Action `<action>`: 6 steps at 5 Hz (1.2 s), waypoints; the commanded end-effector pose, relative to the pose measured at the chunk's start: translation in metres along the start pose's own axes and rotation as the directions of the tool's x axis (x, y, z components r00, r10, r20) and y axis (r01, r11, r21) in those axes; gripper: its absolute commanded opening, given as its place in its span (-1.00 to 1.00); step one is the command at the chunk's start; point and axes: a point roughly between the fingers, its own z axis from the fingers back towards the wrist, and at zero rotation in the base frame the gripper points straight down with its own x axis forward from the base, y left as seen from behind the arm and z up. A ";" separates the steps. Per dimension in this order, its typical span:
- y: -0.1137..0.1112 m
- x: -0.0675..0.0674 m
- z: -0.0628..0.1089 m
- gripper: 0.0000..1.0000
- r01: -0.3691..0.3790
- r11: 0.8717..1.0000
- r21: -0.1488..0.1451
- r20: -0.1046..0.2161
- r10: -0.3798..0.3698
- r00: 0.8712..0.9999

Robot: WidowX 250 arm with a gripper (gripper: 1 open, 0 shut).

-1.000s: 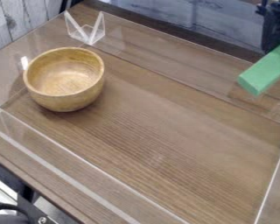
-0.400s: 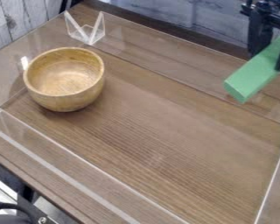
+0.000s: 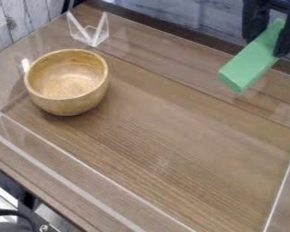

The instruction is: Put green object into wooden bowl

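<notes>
The green object [image 3: 252, 63] is a bright green block hanging tilted in the air at the upper right, above the table's right side. My black gripper [image 3: 270, 22] comes in from the top right corner and is shut on the block's upper end; most of the gripper is cut off by the frame edge. The wooden bowl [image 3: 65, 100] is round, light tan and stands hollow-up on the left of the table, well away from the block and the gripper. Nothing lies inside it.
The dark wooden tabletop [image 3: 172, 145] is enclosed by low clear plastic walls [image 3: 62, 172]. A clear plastic bracket [image 3: 90, 31] stands at the back left behind the bowl. A white wall runs along the back.
The gripper has carried the green object leftward and slightly up, from the right edge of the view toward the table's middle. The bowl has not moved.
</notes>
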 end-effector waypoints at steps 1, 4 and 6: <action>0.013 -0.016 0.027 -1.00 -0.042 0.999 0.001 0.106 0.042 0.994; 0.100 -0.089 0.010 -1.00 -0.174 0.985 0.018 0.088 0.172 0.981; 0.131 -0.126 -0.004 -1.00 -0.164 0.986 0.035 0.086 0.161 0.983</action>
